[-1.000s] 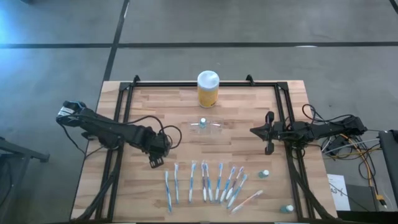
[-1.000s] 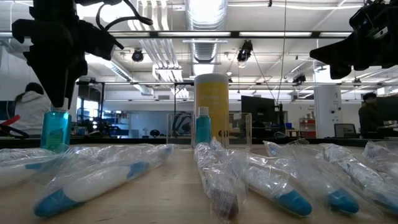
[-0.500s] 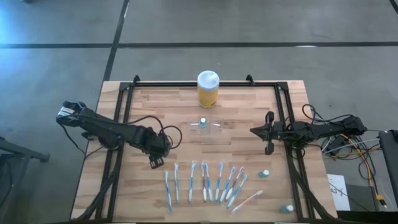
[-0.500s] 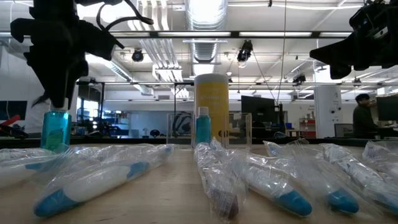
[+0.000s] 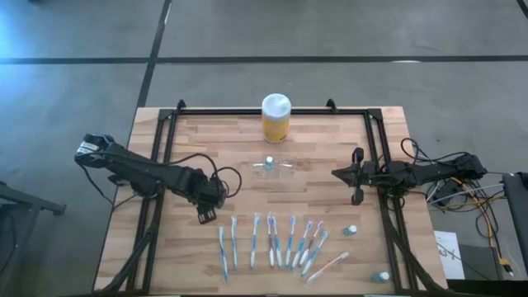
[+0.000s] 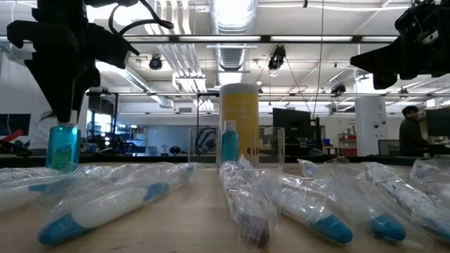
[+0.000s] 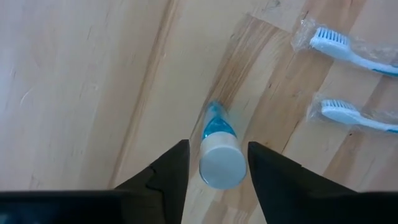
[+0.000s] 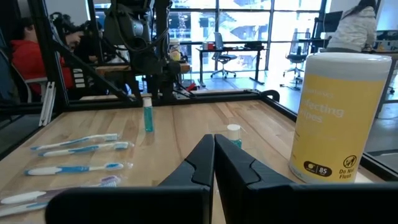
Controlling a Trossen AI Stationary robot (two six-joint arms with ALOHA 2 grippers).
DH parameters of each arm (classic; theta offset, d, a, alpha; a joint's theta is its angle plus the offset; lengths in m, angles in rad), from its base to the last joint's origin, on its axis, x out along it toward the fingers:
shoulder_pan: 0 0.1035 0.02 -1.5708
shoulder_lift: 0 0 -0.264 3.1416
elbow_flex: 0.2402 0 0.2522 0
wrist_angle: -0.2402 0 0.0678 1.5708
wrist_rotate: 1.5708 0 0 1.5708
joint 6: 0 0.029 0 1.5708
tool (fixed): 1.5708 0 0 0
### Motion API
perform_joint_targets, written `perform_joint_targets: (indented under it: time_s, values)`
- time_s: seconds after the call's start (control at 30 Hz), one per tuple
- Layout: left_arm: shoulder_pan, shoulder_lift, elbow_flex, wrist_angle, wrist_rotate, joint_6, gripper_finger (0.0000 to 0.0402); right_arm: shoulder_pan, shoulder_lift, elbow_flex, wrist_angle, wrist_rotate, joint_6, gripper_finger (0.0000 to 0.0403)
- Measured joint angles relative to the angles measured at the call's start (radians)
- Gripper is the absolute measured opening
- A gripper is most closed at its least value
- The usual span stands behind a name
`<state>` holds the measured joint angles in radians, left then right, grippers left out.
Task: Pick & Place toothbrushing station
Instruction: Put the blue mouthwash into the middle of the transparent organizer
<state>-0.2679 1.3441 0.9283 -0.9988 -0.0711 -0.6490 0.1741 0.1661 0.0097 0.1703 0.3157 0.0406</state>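
Left gripper [image 7: 213, 163] hangs over the left part of the wooden surface [image 5: 206, 132], pointing straight down, and its two dark fingers [image 7: 166, 171] stand open on either side of a small upright bottle [image 7: 219, 155] with blue liquid and a white cap — the fingers are close to the cap, but a narrow gap shows on each side, so nothing is gripped. In the low view this bottle [image 6: 63, 146] stands on the surface directly under the gripper. The toothbrushing station [image 5: 275, 168], a low holder of clear plastic, sits near the middle of the surface, just in front of the yellow jar [image 5: 275, 117] with the white lid, and a second small blue bottle [image 5: 269, 162] stands at it; whether inside or only beside it, I cannot tell. A row of toothbrushes [image 5: 272, 241] in clear wrappers lies along the near side of the surface, well apart from the station. Two more small bottles [image 5: 351, 231] stand near the right end of this row. Right gripper [image 5: 356, 175] waits above the right side of the surface — its fingers are pressed together and hold nothing.
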Motion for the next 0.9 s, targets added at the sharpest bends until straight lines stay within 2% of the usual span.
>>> perform_joint_targets:
  time_s: [0.4,0.67,0.9]
  values:
    - [0.000,0.000,0.000,0.003,-0.002,0.019,0.0099,0.000,0.000,0.000,0.000,0.000,0.000,0.0008]
    - [0.000,-0.009,0.016,-0.008,-0.006,0.070,0.0098,0.000,0.000,0.000,0.000,0.000,0.005,0.0008]
    - [0.000,-0.110,0.077,-0.004,-0.006,0.175,0.0098,0.000,0.000,0.000,0.009,0.000,0.005,0.0008]
